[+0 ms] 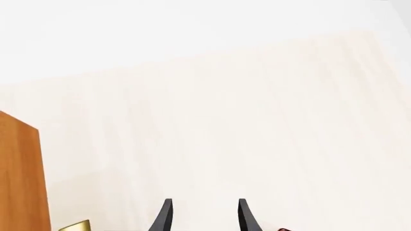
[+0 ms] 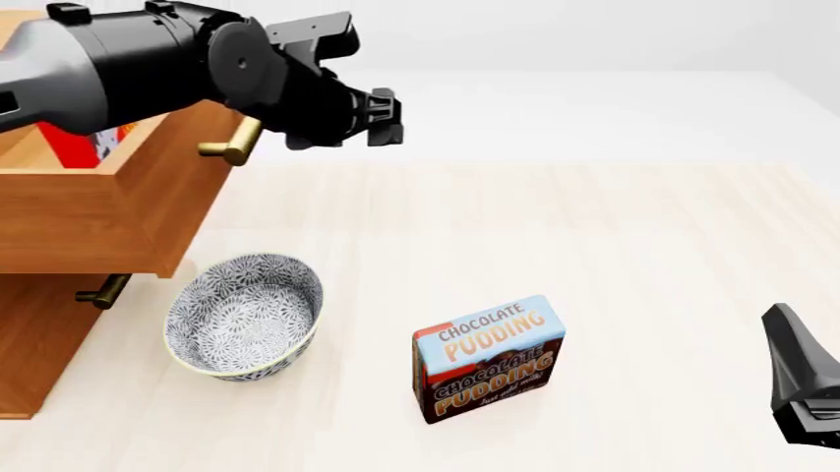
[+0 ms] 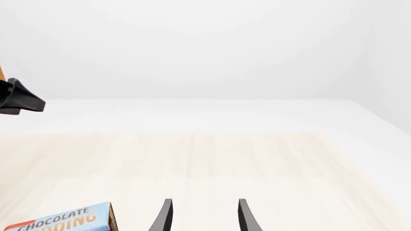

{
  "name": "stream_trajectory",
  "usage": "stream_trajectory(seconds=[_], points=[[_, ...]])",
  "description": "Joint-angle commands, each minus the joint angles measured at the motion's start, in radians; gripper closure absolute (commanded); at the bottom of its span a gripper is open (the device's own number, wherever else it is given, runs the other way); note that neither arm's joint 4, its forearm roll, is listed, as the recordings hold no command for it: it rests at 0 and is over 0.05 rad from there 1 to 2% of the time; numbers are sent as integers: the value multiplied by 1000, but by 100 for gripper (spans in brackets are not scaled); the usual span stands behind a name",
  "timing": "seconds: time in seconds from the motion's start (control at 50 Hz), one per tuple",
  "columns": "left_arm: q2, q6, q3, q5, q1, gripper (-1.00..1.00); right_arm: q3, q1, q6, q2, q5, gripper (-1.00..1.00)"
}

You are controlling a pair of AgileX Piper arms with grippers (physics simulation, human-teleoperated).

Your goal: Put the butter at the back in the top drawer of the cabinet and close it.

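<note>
The cabinet (image 2: 37,339) stands at the left with its top drawer (image 2: 157,211) pulled out. Inside the drawer lies the butter (image 2: 90,146), a red box mostly hidden behind my left arm. The drawer's brass handle (image 2: 231,147) sticks out just below that arm. My left gripper (image 2: 384,116) hovers to the right of the handle, past the drawer front. In the left wrist view the left gripper (image 1: 202,203) is open and holds nothing, with the cabinet's wood (image 1: 22,178) and the handle (image 1: 76,226) off to one side. My right gripper (image 2: 785,323) (image 3: 202,203) is open and low at the front right.
A patterned bowl (image 2: 243,315) sits in front of the cabinet, under the open drawer's corner. The chocolate pudding box (image 2: 489,359) (image 3: 61,220) stands upright at front centre. A lower drawer handle (image 2: 102,292) shows beneath the open drawer.
</note>
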Motion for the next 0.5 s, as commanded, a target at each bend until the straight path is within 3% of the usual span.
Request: stream_trajectory(seconds=[0.02, 0.5], points=[[-2, 1, 13, -3, 16, -100, 0, 0, 0, 0, 0, -100], [-38, 16, 54, -10, 61, -100, 0, 0, 0, 0, 0, -100]])
